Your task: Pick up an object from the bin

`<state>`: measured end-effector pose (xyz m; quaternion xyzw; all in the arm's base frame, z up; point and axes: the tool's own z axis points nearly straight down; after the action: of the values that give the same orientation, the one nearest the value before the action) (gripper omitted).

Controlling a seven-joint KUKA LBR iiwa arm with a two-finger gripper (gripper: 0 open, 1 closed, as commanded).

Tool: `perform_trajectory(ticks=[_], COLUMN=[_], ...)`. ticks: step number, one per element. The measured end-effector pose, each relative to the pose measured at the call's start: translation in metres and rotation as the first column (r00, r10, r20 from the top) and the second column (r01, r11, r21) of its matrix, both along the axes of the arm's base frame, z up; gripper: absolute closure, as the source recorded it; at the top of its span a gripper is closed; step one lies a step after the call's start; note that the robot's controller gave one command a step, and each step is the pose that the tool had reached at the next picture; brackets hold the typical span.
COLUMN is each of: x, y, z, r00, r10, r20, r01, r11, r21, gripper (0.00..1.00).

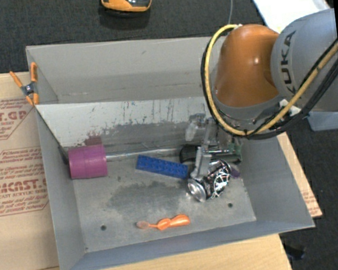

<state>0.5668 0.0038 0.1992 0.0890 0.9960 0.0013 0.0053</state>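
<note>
One black-and-white object (pixel 219 179), a small tangled-looking piece with a shiny silver part at its left side, is lying on the right part of the floor of the grey bin (pixel 117 64), close to the right wall. The gripper (pixel 199 171) is hanging directly over the object's left edge, reaching down from under the arm's orange cover (pixel 243 67). I cannot tell how far open the gripper is standing, whether it is touching the piece or whether it is gripping anything, since its metal parts are blending with the clutter beneath.

A blue block (pixel 162 167), long and flat, is lying aslant just to the left of the gripper, its right end near the silver part. Further left, a purple cylinder (pixel 88 162) is resting on its side by the left wall. An orange object (pixel 166 223), thin and elongated, is lying near the wall at the bottom of the view, well apart from the rest.
</note>
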Motion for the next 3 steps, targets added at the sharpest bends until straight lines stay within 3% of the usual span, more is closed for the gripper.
perform_trajectory(ticks=[1,2,3], x=[0.009,0.008,0.005], y=[-0.017,-0.016,-0.012], z=[-0.078,-0.048,-0.045], r00=[0.979,0.998,0.998], r10=[0.204,0.064,0.060], r20=[0.003,0.000,0.007], r01=[-0.204,-0.064,-0.060], r11=[0.979,0.998,0.998], r21=[-0.002,0.002,0.000], gripper=[0.00,0.00,0.00])
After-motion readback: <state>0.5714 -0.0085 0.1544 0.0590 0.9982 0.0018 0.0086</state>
